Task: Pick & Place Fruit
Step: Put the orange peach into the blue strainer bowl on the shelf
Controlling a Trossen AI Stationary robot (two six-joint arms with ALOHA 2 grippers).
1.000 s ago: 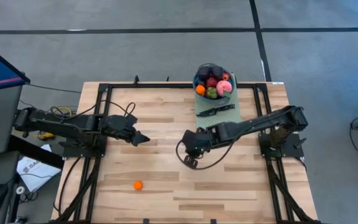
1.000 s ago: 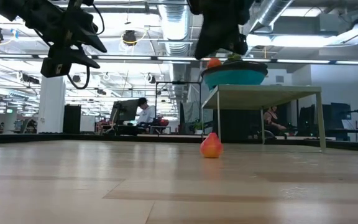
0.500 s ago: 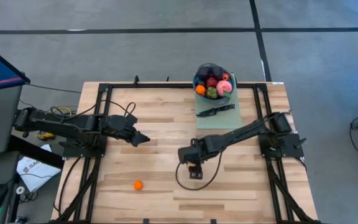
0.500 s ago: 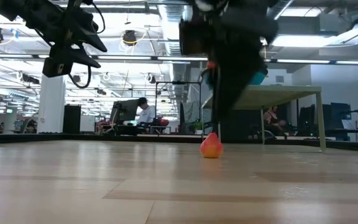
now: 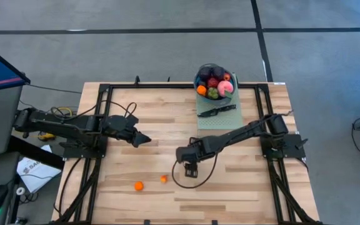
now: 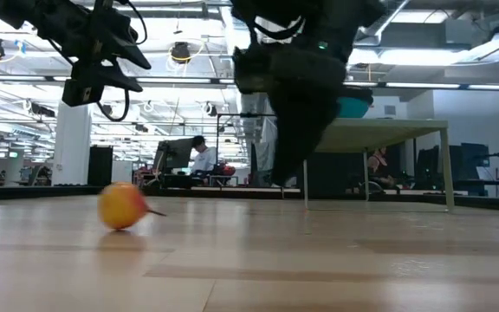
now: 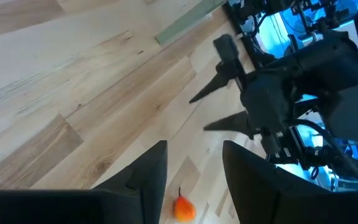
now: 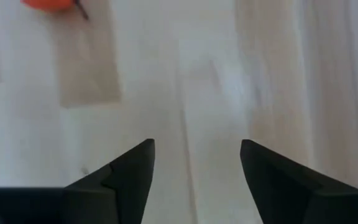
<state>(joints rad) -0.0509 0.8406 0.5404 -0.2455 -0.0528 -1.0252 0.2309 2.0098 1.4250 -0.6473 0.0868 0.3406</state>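
Reaching for loose fruit on the bench (image 5: 242, 187): the right end effector (image 5: 190, 170) hangs low over the middle of the wood, fingers spread wide with nothing between them. The nearer small orange fruit (image 5: 163, 179) lies just beside it toward the front edge, apart from both fingers and outside their gap. To do this step well, I judge the arm should first centre the open fingers over the piece, then descend and close gently, since so round a thing may roll at a touch. A second orange fruit (image 5: 139, 185) rests a little farther left. Each is tiny and round; the low view shows a thin dark stem on one. The remaining fruit sits heaped in the bowl (image 5: 200, 74) at the back. The left end effector (image 5: 144, 140) waits raised at the left, fingers parted and empty.
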